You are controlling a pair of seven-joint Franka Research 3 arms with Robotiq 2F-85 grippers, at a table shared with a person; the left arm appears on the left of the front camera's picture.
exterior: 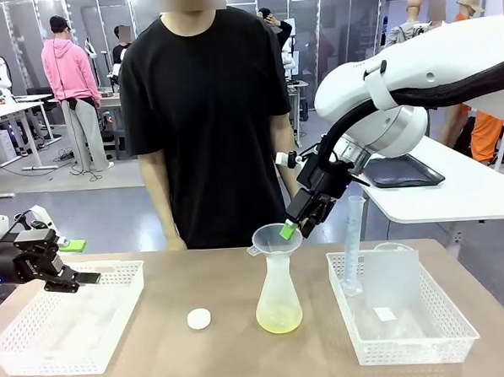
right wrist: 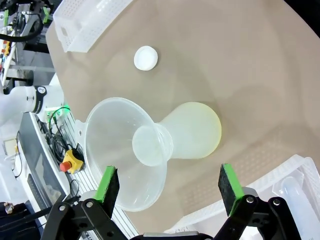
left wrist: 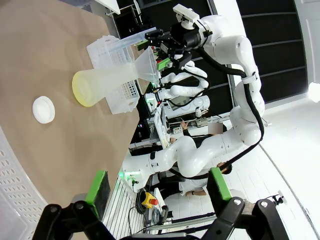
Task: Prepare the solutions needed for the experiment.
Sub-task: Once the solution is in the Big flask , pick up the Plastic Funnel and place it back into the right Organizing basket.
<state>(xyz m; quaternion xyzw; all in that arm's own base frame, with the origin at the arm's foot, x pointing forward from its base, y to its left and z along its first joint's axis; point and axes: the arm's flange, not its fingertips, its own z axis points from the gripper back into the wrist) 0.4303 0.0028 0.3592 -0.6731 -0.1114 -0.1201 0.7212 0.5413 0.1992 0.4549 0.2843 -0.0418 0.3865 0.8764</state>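
A frosted conical flask (exterior: 278,293) stands mid-table with a clear funnel (exterior: 276,238) in its neck. The solution (exterior: 278,321), a shallow pale yellow layer, lies at the flask's bottom. My right gripper (exterior: 298,227) hovers open at the funnel's far right rim. In the right wrist view its green pads (right wrist: 107,182) stand wide apart above the funnel (right wrist: 125,150), the flask (right wrist: 192,131) and the yellow solution (right wrist: 214,136). My left gripper (exterior: 80,262) is open and holds nothing, hanging over the left basket (exterior: 75,358). From the left wrist the gripper (left wrist: 159,185) faces the flask (left wrist: 107,80).
A white cap (exterior: 199,319) lies on the table left of the flask. The right tray (exterior: 412,345) holds a tall measuring cylinder (exterior: 353,242) and a clear sheet. A person stands close behind the flask at the far edge, arms down.
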